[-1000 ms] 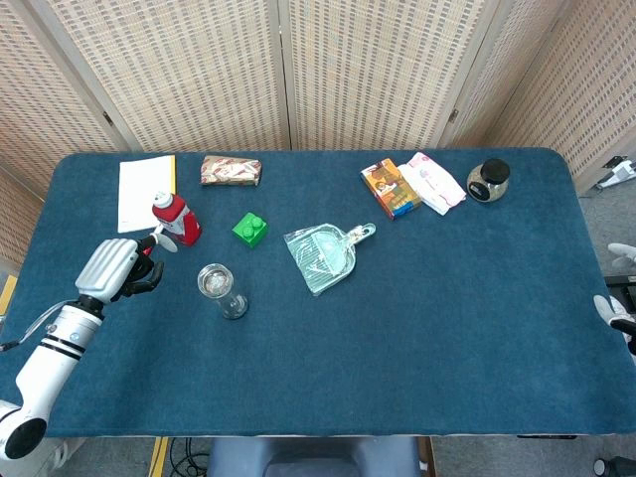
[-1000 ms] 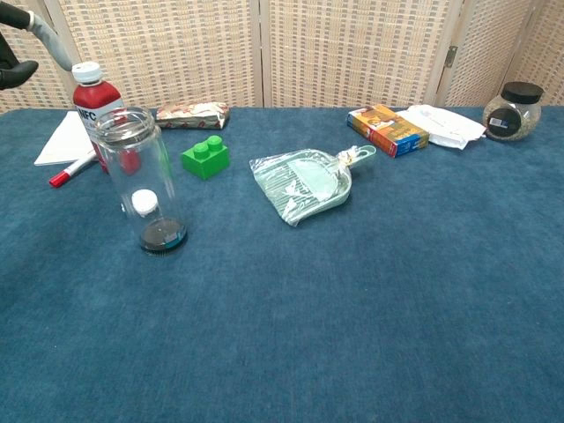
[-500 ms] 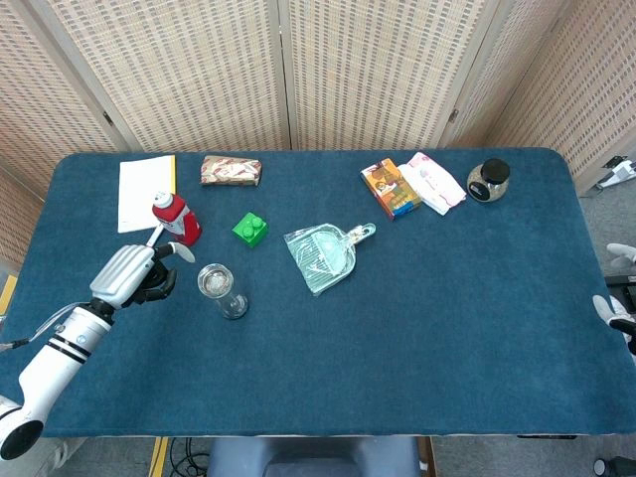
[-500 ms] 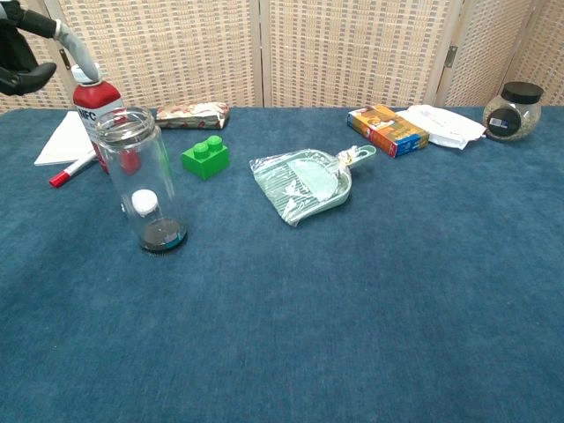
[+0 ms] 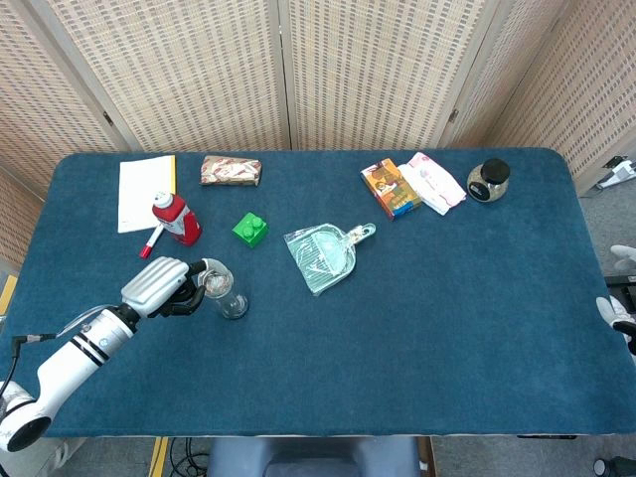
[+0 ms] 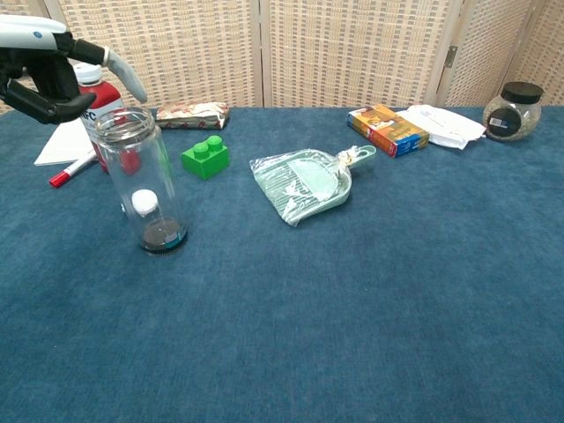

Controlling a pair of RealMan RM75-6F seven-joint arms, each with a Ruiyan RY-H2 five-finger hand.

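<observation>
Left hand (image 5: 164, 285), fingers spread, holding nothing, hovers just beside upright clear jar (image 5: 222, 291) on blue table (image 5: 447, 318). Grasp not yet made; lift undone. Right hand (image 5: 618, 316) at table edge, state unclear.

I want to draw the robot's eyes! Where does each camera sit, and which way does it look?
Head view: high up, looking down on the whole blue cloth-covered table; shows the left hand and its white arm, plus a white bit at the right edge.
Chest view: low at the table's front edge, looking across towards the woven screens; shows only the left hand.
Both share the tall clear glass jar beside the left hand.
</observation>
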